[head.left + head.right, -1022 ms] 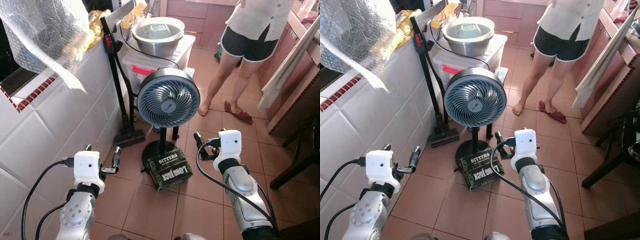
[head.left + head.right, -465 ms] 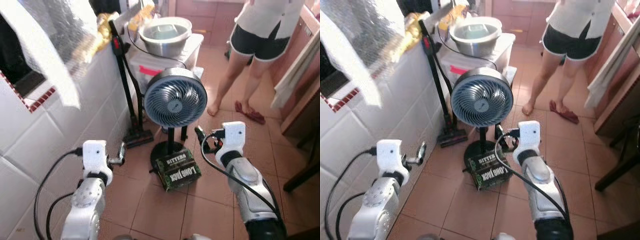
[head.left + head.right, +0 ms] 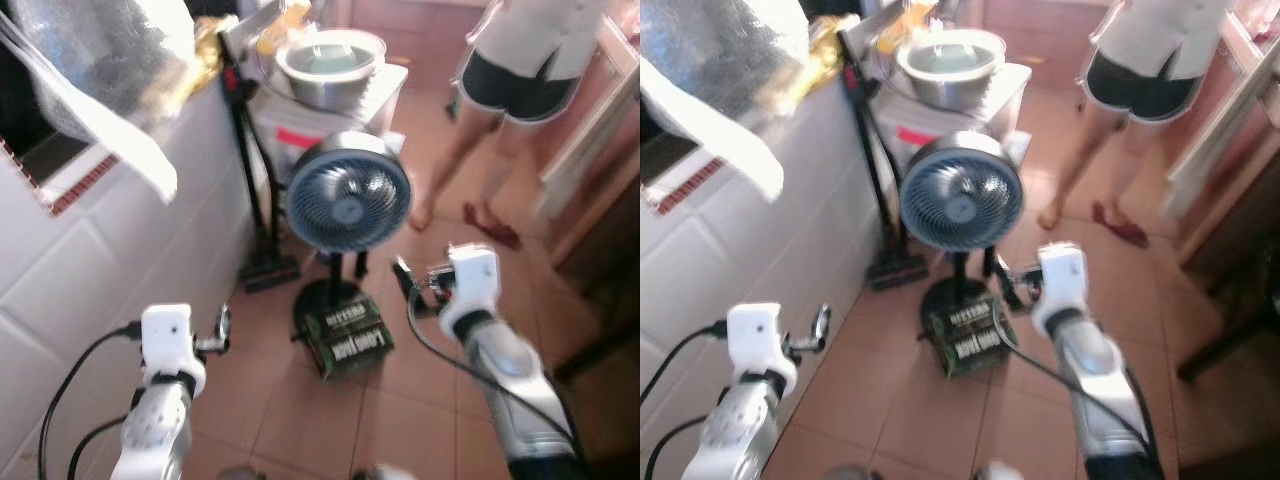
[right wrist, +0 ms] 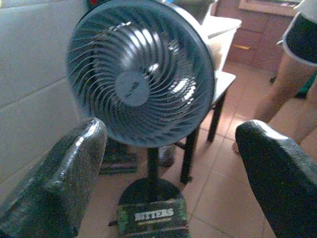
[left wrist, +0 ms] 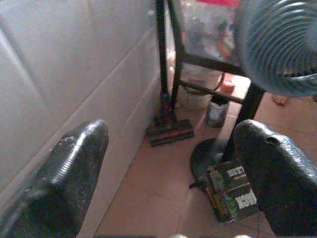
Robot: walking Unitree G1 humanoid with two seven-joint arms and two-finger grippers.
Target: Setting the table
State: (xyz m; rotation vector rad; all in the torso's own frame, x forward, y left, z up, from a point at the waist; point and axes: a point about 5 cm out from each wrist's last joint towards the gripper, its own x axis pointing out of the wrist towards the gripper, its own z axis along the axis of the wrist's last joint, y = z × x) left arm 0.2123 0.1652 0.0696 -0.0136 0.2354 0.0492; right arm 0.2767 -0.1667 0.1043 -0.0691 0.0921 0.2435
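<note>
Both arms are held out in front of me over a terracotta tiled floor. My left gripper (image 3: 214,334) is beside the white tiled wall (image 3: 100,260); in the left wrist view its fingers (image 5: 74,163) stand wide apart, open and empty. My right gripper (image 3: 412,284) hangs just right of a standing fan (image 3: 348,195); its fingers (image 4: 69,168) are also spread, open, with nothing between them. A metal bowl (image 3: 330,65) rests on a white storage box behind the fan. The eye views are blurred.
A dark green box (image 3: 346,334) lies on the floor at the fan's base. A stick vacuum (image 3: 268,270) leans on the wall. A person (image 3: 520,70) stands barefoot at the back right. Brown furniture (image 3: 600,200) lines the right side. Bubble wrap (image 3: 100,60) hangs top left.
The whole picture has shifted and blurred, so the camera has moved. Both grippers stay open and raised much as before; the left arm now sits a little lower.
</note>
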